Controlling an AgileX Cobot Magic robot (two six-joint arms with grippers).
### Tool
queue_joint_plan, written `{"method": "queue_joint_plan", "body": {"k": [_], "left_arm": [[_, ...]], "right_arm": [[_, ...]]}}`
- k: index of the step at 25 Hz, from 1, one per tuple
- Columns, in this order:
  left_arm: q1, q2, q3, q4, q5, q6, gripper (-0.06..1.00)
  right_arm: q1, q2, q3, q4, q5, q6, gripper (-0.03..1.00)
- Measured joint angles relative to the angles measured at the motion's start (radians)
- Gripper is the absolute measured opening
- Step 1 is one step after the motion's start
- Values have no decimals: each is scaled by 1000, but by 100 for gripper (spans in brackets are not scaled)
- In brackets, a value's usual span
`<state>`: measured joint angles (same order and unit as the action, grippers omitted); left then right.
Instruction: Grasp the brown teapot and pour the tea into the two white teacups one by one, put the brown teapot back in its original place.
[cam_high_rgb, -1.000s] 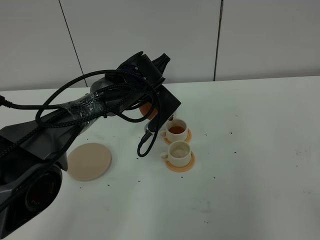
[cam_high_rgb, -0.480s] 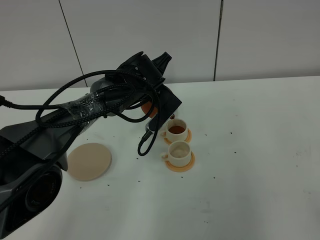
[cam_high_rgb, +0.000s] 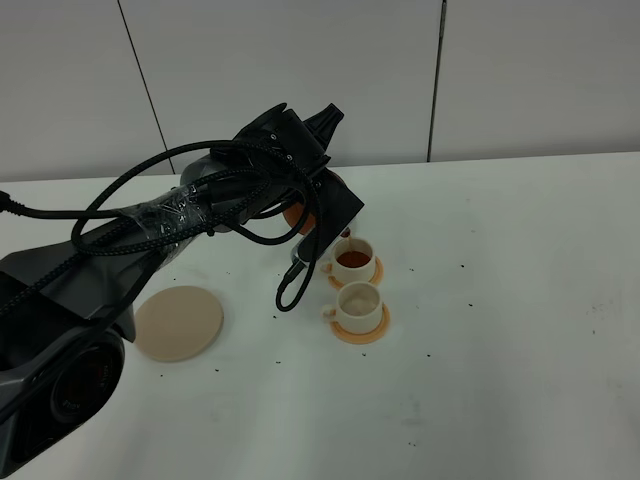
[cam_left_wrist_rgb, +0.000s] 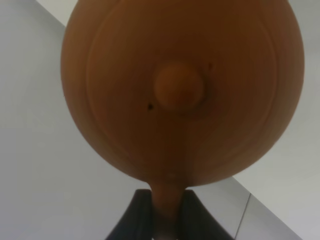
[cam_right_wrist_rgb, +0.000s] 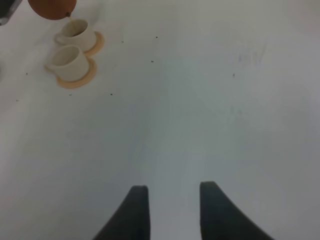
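Your brown teapot (cam_left_wrist_rgb: 182, 90) is up off the worktop (cam_high_rgb: 500, 300), held in the air just behind the two white teacups. In the high view most of it sits hidden behind the left arm (cam_high_rgb: 190, 215), and only an orange-brown sliver shows. From the right wrist view you can see its spout tip pointing down, right above the rim of the far teacup (cam_high_rgb: 354, 260). That cup holds reddish-brown tea. The near teacup (cam_high_rgb: 360, 298) stands just in front of it, and its inside looks pale; you cannot tell from here whether any liquid is in it. Each cup sits upright on its own orange coaster (cam_high_rgb: 362, 326), and the two coasters nearly touch.

Your left claw (cam_left_wrist_rgb: 165, 197) is clenched on the teapot's loop handle, its dark fingers pressing the handle from both sides, with the knobbed lid facing the wrist camera.

The beige plate (cam_high_rgb: 178, 322) lies flat on the worktop, well apart from the teapot, off to the left of the cups in the high view.

Your right claw (cam_right_wrist_rgb: 172, 195) is released, jaws spread with only bare worktop between them, well away from the cups.
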<state>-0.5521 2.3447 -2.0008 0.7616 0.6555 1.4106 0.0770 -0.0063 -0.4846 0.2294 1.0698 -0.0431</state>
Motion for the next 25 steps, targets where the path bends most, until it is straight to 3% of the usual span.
{"method": "queue_joint_plan", "body": {"k": [25], "left_arm": [[0,0,0,-1,-18,0,17]], "right_arm": [[0,0,0,0,0,0,24]]}}
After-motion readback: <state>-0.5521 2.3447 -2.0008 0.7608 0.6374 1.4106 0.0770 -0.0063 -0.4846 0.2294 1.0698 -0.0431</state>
